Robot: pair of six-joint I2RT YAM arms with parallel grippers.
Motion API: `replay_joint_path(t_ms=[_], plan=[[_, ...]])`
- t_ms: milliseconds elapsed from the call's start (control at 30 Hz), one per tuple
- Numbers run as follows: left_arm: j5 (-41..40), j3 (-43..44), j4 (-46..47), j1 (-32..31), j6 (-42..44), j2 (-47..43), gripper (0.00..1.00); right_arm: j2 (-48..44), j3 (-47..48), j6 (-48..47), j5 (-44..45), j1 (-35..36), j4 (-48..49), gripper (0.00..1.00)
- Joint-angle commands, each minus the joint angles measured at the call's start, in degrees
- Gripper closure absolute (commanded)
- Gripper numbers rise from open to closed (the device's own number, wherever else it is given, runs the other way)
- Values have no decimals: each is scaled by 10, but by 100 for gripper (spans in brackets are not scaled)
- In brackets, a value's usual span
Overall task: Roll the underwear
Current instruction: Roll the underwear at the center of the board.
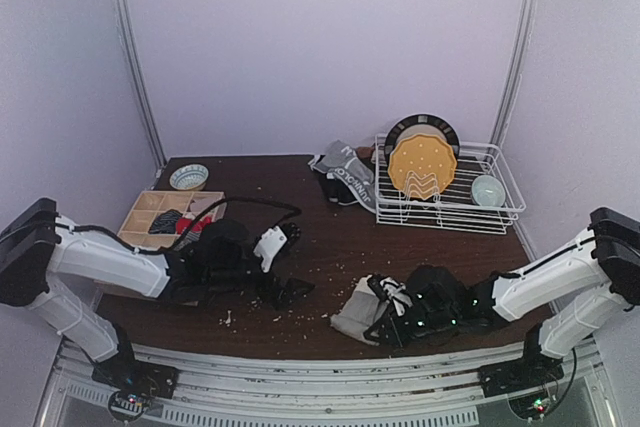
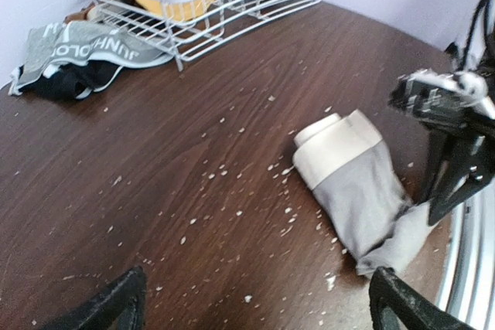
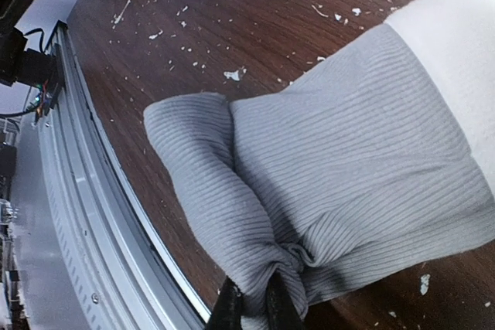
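Pinched between the tightly pressed fingertips of the right gripper [image 3: 254, 308] is a bunched corner of a pair of grey ribbed cloth briefs with a broad white band [image 3: 348, 168]. These are laid on the dark brown wooden table [image 1: 330, 237] close to its near edge, just beside the grey metal rail [image 3: 100, 214] that runs along it. The briefs are seen towards the front and a little right of centre, with the white-banded end turned away from the gripper and doubled over into a thick fold. Around them small white crumbs [image 2: 232, 214] are scattered over the wood. To the left, the left gripper [image 2: 263, 311] is held low over the table with its black fingers [image 2: 116, 303] spread wide and empty, and it is seen apart from the briefs. Farther back on the left, a shallow wooden box with compartments [image 1: 140, 209] is set at the table's edge with dark and red items in it, and a small patterned bowl [image 1: 189, 177] is placed just behind it. At the far side, a heap of further underwear [image 2: 85, 56], grey with a white-lettered waistband over black cloth, is left beside a white wire dish rack [image 1: 450, 209], in which a round yellow plate [image 1: 422, 169] is stood upright and a pale green bowl [image 1: 488, 190] is rested.
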Motion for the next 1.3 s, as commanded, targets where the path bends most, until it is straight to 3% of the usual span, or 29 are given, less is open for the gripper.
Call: replay_joint_path(t_ms=[0,100,200,333,567,867,967,1167,1267], plan=[[142,-41,154,21,-30,1,2,20,-15,50,-123,-41,19,100],[183,8,83,11,-12,39,3,44,-6,64,-172,-64,27,100],[169,59,1,-28,34,79,7,66,-3,73,-200,-80,35,100],[171,125,-72,-31,9,136,14,85,-9,90,-218,-98,57,100],[241,159,-92,-33,-43,183,16,115,-3,98,-245,-115,71,100],[286,219,-145,-33,-56,267,31,128,3,98,-248,-120,73,100],[301,231,-145,-33,-64,282,48,128,4,96,-247,-120,68,100],[315,242,-145,-33,-78,291,97,110,7,83,-232,-118,40,100],[307,246,-156,-32,-91,294,100,81,4,75,-219,-114,27,83]])
